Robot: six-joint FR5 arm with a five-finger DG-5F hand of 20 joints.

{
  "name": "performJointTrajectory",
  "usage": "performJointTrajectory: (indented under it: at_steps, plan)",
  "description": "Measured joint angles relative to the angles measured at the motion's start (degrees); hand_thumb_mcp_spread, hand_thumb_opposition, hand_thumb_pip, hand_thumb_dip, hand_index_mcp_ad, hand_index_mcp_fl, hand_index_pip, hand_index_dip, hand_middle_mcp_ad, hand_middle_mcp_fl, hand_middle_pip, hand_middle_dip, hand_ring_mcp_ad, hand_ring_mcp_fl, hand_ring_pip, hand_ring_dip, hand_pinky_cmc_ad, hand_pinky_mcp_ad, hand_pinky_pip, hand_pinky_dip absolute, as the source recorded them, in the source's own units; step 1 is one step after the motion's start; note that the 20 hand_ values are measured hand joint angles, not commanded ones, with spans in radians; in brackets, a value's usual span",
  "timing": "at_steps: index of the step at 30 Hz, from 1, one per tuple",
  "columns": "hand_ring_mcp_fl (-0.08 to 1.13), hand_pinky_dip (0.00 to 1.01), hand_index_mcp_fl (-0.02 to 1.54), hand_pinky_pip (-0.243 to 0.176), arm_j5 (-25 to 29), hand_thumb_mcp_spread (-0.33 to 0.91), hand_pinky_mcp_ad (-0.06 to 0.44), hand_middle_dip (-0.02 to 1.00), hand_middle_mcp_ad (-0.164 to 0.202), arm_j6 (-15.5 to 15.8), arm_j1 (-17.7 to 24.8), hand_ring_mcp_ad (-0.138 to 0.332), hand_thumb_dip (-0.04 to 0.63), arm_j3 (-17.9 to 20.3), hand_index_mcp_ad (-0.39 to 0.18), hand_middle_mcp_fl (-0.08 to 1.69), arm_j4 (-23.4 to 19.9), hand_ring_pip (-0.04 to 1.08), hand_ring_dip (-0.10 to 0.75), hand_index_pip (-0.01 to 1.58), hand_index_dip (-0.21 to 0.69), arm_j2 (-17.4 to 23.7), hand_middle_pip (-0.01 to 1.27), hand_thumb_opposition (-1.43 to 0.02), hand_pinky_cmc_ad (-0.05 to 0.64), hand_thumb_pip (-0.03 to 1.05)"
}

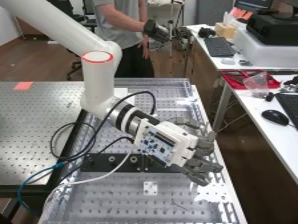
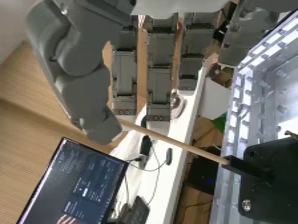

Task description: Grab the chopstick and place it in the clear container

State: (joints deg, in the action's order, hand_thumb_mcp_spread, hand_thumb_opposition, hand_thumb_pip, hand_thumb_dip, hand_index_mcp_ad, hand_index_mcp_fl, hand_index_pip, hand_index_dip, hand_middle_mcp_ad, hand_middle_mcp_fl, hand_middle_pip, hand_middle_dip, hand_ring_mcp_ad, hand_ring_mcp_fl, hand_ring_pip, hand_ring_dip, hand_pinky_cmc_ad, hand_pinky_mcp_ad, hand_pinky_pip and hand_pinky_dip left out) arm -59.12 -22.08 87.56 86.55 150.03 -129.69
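Observation:
In the high view the hand (image 1: 203, 149) is over the bench's right edge, angled down, its fingers extended. The wrist view has the hand (image 2: 159, 75) open, with straight fingers side by side and the thumb opposite them. A thin wooden chopstick (image 2: 183, 145) slants from beside the thumb's tip, just past the fingertips, to a black holder (image 2: 266, 175), where its far end has a dark fitting. No finger is curled round the chopstick. Whether the thumb touches it, I cannot tell.
The perforated metal bench (image 1: 110, 192) carries a black bar (image 1: 110, 162) and loose cables (image 1: 56, 145). Beyond its right edge is a white desk (image 1: 256, 125) with a red tray (image 1: 234, 80) and a mouse (image 1: 275, 117). A monitor (image 2: 73, 185) stands past the fingers.

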Motion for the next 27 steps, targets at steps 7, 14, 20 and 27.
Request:
performJointTrajectory:
  at_steps: [7, 14, 20, 27]
  plan:
    - [0.36, 0.18, 0.39, -0.061, 0.49, 0.56, 0.229, 0.64, 0.042, 0.34, 0.0, 0.07, 0.29, -0.07, -0.108, 0.65, -0.05, 0.07, 0.501, 1.3, -0.007, -0.06, 0.68, -0.82, 0.265, 0.6]
    - [0.39, 0.18, 0.44, -0.061, 1.21, 0.58, 0.23, 0.66, 0.044, 0.72, 0.05, 0.07, 0.29, 0.19, -0.119, 0.71, -0.5, 0.08, 0.515, 1.31, -0.003, -0.02, 0.7, -0.83, 0.278, 0.6]
    - [0.44, 0.18, 0.53, -0.058, 1.64, 0.61, 0.23, 0.65, 0.044, 0.99, 0.13, 0.072, 0.283, 0.05, -0.136, 0.77, -0.55, 0.09, 0.529, 1.34, 0.005, 0.01, 0.7, -0.91, 0.293, 0.57]
    - [0.48, 0.18, 0.55, -0.045, 1.84, 0.63, 0.232, 0.66, 0.044, 1.0, 0.29, 0.07, 0.283, -0.14, -0.171, 0.78, -0.34, 0.08, 0.532, 1.37, 0.0, -0.1, 0.7, -0.96, 0.328, 0.57]
